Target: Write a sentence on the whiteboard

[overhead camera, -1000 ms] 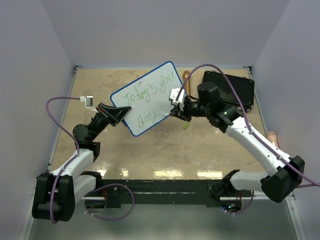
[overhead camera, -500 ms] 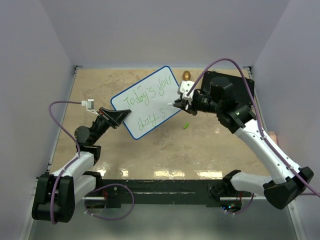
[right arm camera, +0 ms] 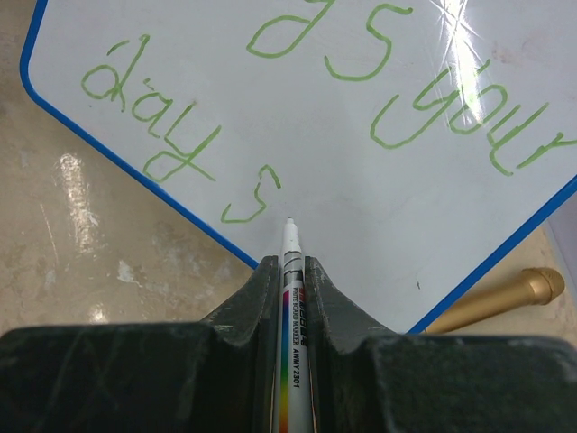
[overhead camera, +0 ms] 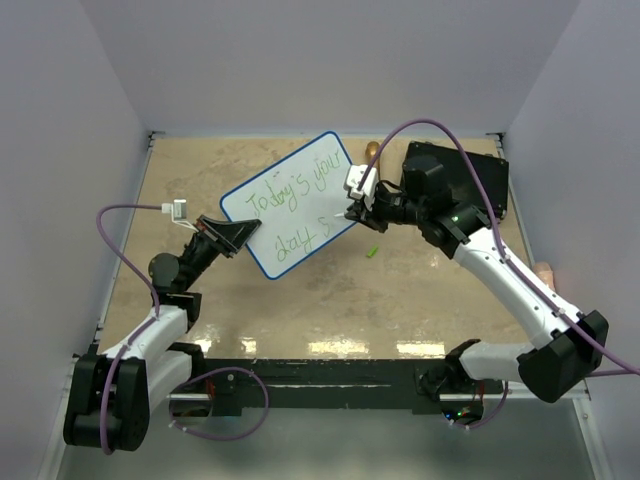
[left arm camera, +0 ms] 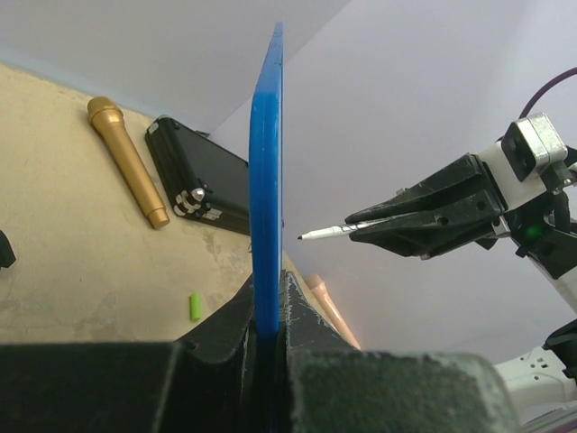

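Gripping the whiteboard (overhead camera: 295, 205) by its lower-left rim, the left pincer (overhead camera: 238, 232) holds it up off the table (overhead camera: 300, 290). Right pincer (overhead camera: 362, 207) is clenched on a marker (right arm camera: 293, 307), tip just short of the board nr the right edge, w/ bare white beside it.

Beige table (overhead camera: 300, 300) carries case (left arm camera: 203, 180), microphone (left arm camera: 126, 161), green cap (overhead camera: 371, 251).

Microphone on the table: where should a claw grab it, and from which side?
Probably the handle of the microphone, around mid-length, coming straight down and closing across its long axis. It lies flat on the table, so there is no getting under it, and the black case sits close beside its tail end, leaving more room nearer the head.
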`<move>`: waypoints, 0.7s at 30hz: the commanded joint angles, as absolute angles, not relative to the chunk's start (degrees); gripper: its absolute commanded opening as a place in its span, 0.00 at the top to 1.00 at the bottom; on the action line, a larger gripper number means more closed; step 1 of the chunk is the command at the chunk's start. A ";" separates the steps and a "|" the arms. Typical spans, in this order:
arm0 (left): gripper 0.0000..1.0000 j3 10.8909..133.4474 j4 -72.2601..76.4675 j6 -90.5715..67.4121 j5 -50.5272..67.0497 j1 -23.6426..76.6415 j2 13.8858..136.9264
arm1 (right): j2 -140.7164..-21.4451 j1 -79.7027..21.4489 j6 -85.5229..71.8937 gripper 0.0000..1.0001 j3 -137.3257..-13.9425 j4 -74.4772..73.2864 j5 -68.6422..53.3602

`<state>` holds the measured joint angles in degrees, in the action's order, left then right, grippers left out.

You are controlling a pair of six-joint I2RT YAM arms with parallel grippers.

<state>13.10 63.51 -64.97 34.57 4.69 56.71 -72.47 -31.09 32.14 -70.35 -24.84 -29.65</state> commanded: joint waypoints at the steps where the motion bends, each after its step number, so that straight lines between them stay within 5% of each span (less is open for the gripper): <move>1: 1.00 13.89 71.36 -66.88 33.75 5.01 56.07 | -72.51 -31.20 32.87 1.00 -70.40 -22.68 -30.06; 21: 1.00 14.41 73.13 -67.68 34.89 5.01 56.87 | -75.23 -31.47 31.81 1.00 -70.75 -21.35 -31.55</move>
